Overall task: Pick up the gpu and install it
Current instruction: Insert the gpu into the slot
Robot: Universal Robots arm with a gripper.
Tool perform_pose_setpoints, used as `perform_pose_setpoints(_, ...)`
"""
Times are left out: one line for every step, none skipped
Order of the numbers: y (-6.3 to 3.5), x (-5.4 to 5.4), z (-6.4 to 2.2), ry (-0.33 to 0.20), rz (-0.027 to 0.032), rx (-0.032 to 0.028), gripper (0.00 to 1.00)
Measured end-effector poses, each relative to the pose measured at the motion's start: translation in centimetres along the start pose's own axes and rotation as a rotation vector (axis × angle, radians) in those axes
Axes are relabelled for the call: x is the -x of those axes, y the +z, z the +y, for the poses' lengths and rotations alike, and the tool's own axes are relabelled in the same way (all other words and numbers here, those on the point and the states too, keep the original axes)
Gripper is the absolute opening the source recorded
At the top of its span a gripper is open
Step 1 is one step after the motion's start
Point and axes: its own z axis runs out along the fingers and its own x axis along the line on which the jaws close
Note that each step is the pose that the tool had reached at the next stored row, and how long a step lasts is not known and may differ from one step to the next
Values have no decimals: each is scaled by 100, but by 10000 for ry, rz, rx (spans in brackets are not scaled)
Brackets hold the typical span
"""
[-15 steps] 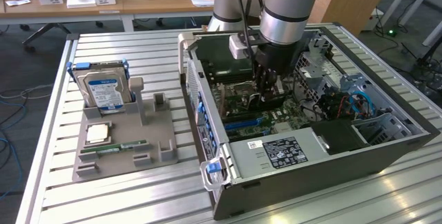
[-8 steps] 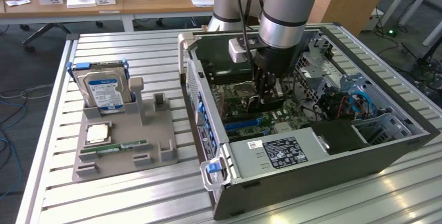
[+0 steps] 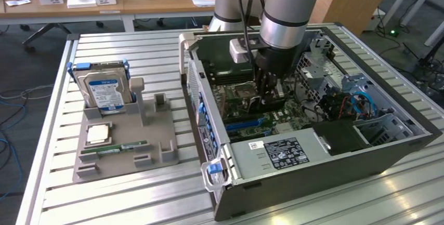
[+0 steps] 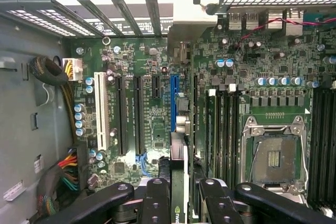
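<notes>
Gripper [image 4: 181,195]: closed on the gpu [image 4: 179,161], with fingers [image 4: 157,203] pressed against either face of the card; reached down inside the open computer case [image 3: 312,168].

Hidden or unclear: near end of the gpu cut off at the picture edge in the wrist view; metal bracket not made out. In the exterior view, card largely masked by the arm [image 3: 288,17] and hard to separate from the dark parts around it. Upper part of the arm cropped by the frame. Could not be told whether the card's lower edge touched the motherboard [image 4: 157,129] or hung just above it.

Position of the gpu: held edge-on between the fingers, thin side toward the wrist camera, in line with the blue slot [image 4: 174,103] and with memory slots between it and the processor socket [image 4: 273,156].

Counts, wrist view: one gpu, one blue slot, one white slot [image 4: 101,111], one processor socket; further dark slots too crowded to count with certainty.

Counts, exterior view: one computer case, one grey holder tray [image 3: 159,131] on the slatted table [image 3: 139,199] at the exterior view's left, well apart from the gripper. On that tray: one hard drive [image 3: 104,92] standing upright, one green memory stick [image 3: 114,148] lying flat, one square chip [image 3: 97,133].
</notes>
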Motion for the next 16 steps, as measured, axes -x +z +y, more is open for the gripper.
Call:
perform_pose_setpoints(6,0,0,4,2,4,26)
perform_pose_setpoints(12,0,0,5,4,8,26)
perform_pose_setpoints(18,0,0,6,5,9,26)
perform_pose_setpoints(23,0,0,6,5,10,26)
perform_pose_setpoints(23,0,0,7,7,11,26)
perform_pose_setpoints(24,-1,0,6,8,11,26)
perform_pose_setpoints(25,-1,0,7,7,11,26)
perform_pose_setpoints(27,0,0,6,4,10,26)
perform_pose_setpoints(27,-1,0,7,4,10,26)
perform_pose_setpoints(28,-3,0,7,2,9,26)
perform_pose_setpoints(28,-9,1,6,2,9,26)
perform_pose_setpoints(27,-16,2,6,4,10,26)
perform_pose_setpoints(27,-23,3,6,4,10,26)
perform_pose_setpoints(27,-29,5,7,4,10,26)
perform_pose_setpoints(27,-34,6,7,4,9,26)
perform_pose_setpoints(27,-37,7,7,4,10,26)
